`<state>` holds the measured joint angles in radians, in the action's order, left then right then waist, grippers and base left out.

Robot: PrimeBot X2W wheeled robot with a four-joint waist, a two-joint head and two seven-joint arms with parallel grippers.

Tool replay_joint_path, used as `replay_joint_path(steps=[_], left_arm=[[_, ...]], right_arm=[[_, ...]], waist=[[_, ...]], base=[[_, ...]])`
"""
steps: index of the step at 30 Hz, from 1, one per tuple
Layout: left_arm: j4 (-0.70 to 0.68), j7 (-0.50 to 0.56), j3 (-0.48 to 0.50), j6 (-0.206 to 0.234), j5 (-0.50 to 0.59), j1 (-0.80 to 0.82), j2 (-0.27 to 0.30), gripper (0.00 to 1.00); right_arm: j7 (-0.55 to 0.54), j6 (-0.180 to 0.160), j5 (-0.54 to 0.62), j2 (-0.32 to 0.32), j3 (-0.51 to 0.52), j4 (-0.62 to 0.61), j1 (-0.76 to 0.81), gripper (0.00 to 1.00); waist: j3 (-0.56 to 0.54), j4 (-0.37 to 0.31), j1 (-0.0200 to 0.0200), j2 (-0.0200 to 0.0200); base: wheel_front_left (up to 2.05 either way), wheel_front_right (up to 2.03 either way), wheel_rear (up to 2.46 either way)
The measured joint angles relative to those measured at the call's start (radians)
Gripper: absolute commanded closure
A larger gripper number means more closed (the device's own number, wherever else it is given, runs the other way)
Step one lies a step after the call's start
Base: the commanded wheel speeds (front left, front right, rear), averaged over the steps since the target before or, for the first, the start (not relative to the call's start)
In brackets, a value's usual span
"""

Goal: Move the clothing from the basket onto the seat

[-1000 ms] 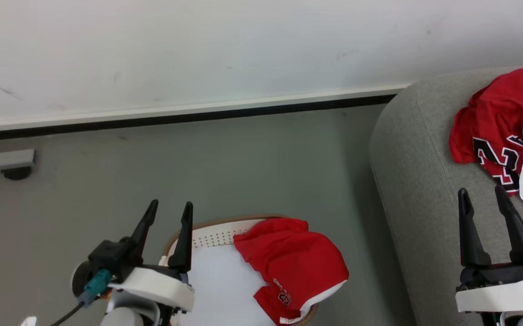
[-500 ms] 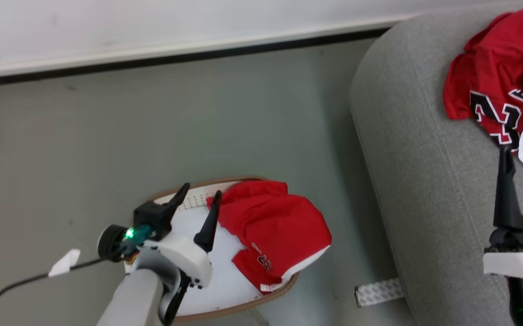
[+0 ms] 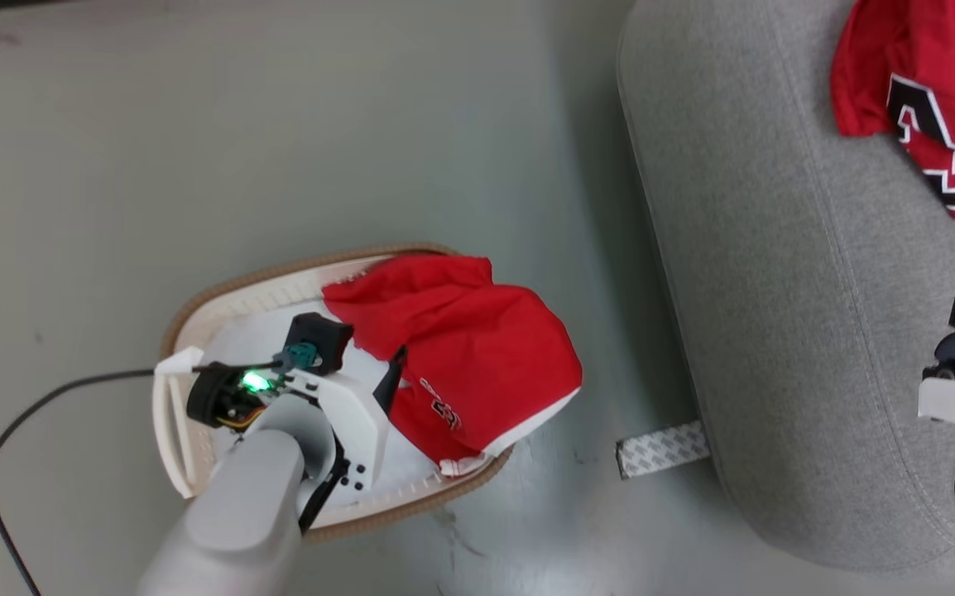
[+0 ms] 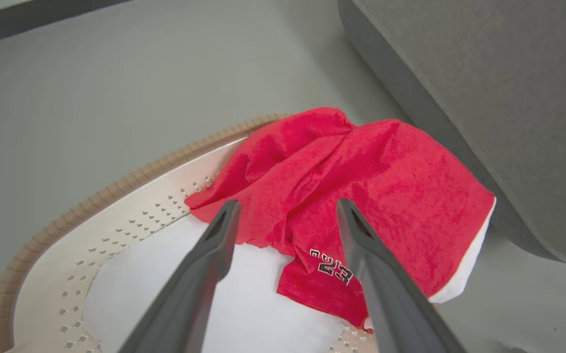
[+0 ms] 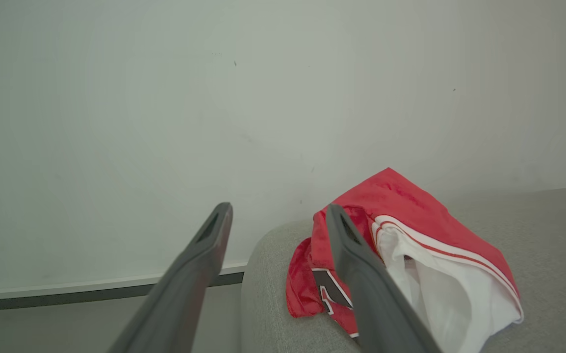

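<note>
Oval cream plastic basket (image 3: 279,285): brown woven-look rim, small perforations in the wall, flat pale bottom, standing on smooth grey floor (image 3: 196,124). In it, shiny red shorts (image 3: 477,339), crumpled, with white hem trim and a small black-and-white logo; partly on the basket bottom, partly draped over the rim on the side nearest the seat. Seat (image 3: 759,248): big, light-grey woven upholstery, rounded edges, stitched seams, near the basket. On the seat, red jersey (image 3: 908,74), bunched, black-and-white numerals, white trim and white inner side showing. Left gripper (image 4: 287,203) above basket, dark tapered fingers spread apart, tips above the shorts' edge, nothing clamped; no contact with cloth yet. Right gripper (image 5: 278,207) over seat near jersey, fingers apart, empty. Pale patterned strip (image 3: 664,447) on floor at seat's base. Black cable (image 3: 31,414) trailing over floor from left wrist.
</note>
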<state>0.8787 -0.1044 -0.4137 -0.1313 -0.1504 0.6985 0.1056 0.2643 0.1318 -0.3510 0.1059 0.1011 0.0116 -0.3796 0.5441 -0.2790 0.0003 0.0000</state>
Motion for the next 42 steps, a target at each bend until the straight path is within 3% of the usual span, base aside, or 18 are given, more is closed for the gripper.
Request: replay_joint_path(steps=[7,16,33,34,35,42], left_arm=[[0.138,0.043,-0.078,0.0,-0.042,0.112,0.013,0.0],[0.28,0.06,-0.086,0.0,-0.068,0.252,0.052,0.0],[0.372,0.041,-0.14,0.0,-0.094,0.369,0.039,0.01],[0.374,0.041,-0.142,0.0,-0.098,0.374,0.039,0.28],[0.376,0.041,-0.147,0.0,-0.098,0.379,0.04,1.0],[0.384,0.031,-0.18,0.0,-0.122,0.392,0.043,1.0]], right_arm=[[0.0,0.0,-0.007,-0.015,0.012,-0.028,-0.066,0.0],[0.0,0.0,-0.011,-0.043,-0.013,-0.06,-0.117,0.0],[0.0,0.0,-0.051,-0.054,-0.064,-0.058,-0.13,0.0],[0.0,0.0,-0.056,-0.053,-0.067,-0.057,-0.13,0.0],[0.0,0.0,-0.058,-0.054,-0.068,-0.057,-0.13,0.0],[0.0,0.0,-0.075,-0.054,-0.07,-0.045,-0.131,0.0]], waist=[[0.101,-0.026,-0.0001,0.0],[0.21,-0.076,-0.0001,0.0],[0.278,-0.139,-0.0002,0.0],[0.28,-0.14,-0.0002,0.0],[0.284,-0.142,-0.0002,0.0],[0.291,-0.148,-0.0002,0.0]], base=[[0.0,0.0,0.0],[0.0,0.0,0.0],[0.0,0.0,0.0],[0.0,0.0,0.0],[0.0,0.0,0.0],[0.0,0.0,0.0]])
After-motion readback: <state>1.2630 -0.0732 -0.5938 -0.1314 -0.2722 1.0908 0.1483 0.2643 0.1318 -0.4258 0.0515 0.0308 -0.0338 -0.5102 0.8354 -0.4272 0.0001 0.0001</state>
